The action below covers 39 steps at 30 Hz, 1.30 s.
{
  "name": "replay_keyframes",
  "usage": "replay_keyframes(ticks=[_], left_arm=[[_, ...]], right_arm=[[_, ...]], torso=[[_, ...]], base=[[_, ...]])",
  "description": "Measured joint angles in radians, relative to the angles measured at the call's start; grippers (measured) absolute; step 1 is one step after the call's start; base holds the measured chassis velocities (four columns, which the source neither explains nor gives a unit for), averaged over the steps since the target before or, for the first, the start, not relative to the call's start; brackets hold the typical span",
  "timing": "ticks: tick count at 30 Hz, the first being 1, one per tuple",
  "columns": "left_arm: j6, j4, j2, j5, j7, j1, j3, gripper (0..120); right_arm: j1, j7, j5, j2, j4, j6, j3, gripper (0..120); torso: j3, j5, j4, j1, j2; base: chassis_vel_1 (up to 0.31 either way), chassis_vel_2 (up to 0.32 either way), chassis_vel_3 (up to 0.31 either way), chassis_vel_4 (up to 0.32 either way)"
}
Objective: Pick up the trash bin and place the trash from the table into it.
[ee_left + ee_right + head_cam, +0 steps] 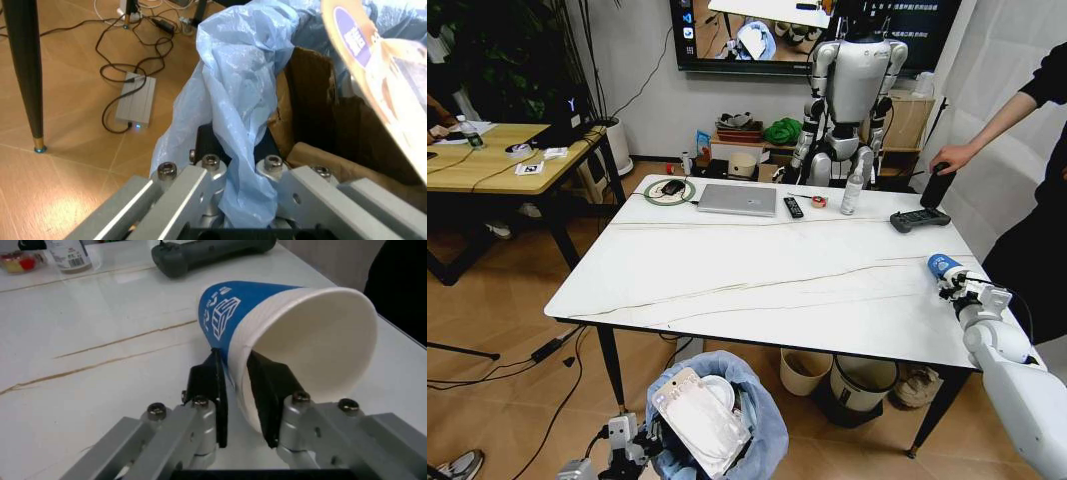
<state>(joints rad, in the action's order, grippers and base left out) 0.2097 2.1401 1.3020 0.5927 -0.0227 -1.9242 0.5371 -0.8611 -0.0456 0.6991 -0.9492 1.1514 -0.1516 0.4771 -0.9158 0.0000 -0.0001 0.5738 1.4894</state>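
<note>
Trash bin [722,420] held by left gripper [233,172] clamped on its liner, mostly filled; blue cup [280,335], table's [757,290] last litter, right gripper [237,390] closing on it at 3 o'clock edge.

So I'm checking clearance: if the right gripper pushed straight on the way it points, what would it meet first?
Beyond the blue cup that the right gripper is closing on at the rim, probably the dark game controller at the table's far edge; depth is hard to judge.
</note>
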Motion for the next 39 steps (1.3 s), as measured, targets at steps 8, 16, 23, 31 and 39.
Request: replay_keyframes(ticks=[8, 16, 23, 31, 39], left_arm=[[0.000, -0.002, -0.001, 0.002, 0.000, 0.002, 0.000, 0], [0.000, -0.008, -0.007, 0.004, 0.000, 0.007, -0.004, 0], [0.000, -0.005, -0.011, 0.007, -0.001, 0.005, -0.004, 0], [0.000, 0.005, -0.009, 0.008, -0.001, 0.001, 0.000, 0], [0.000, 0.007, -0.002, 0.008, -0.001, 0.002, 0.003, 0]], right_arm=[[-0.003, 0.016, 0.012, 0.001, 0.006, 0.016, -0.004, 0], [-0.044, 0.063, 0.043, 0.015, 0.058, 0.046, 0.003, 0], [-0.200, 0.307, 0.115, 0.074, 0.299, 0.200, 0.038, 0], [-0.455, 0.627, 0.122, 0.141, 0.666, 0.356, -0.029, 0], [-0.571, 0.475, 0.071, 0.170, 0.945, 0.332, -0.308, 0]], torso=[[0.000, 0.0001, 0.0000, 0.000, 0.000], [0.000, 0.0001, -0.0002, 0.000, 0.000], [0.000, -0.0008, -0.0003, 0.000, 0.000], [0.000, 0.0001, 0.0000, 0.000, 0.000], [0.000, -0.0002, -0.0001, 0.000, 0.000]], base=[[0.000, 0.000, 0.000, 0.000], [0.000, 0.000, 0.000, 0.000], [0.000, 0.000, 0.000, 0.000], [0.000, 0.000, 0.000, 0.000], [0.000, 0.000, 0.000, 0.000]])
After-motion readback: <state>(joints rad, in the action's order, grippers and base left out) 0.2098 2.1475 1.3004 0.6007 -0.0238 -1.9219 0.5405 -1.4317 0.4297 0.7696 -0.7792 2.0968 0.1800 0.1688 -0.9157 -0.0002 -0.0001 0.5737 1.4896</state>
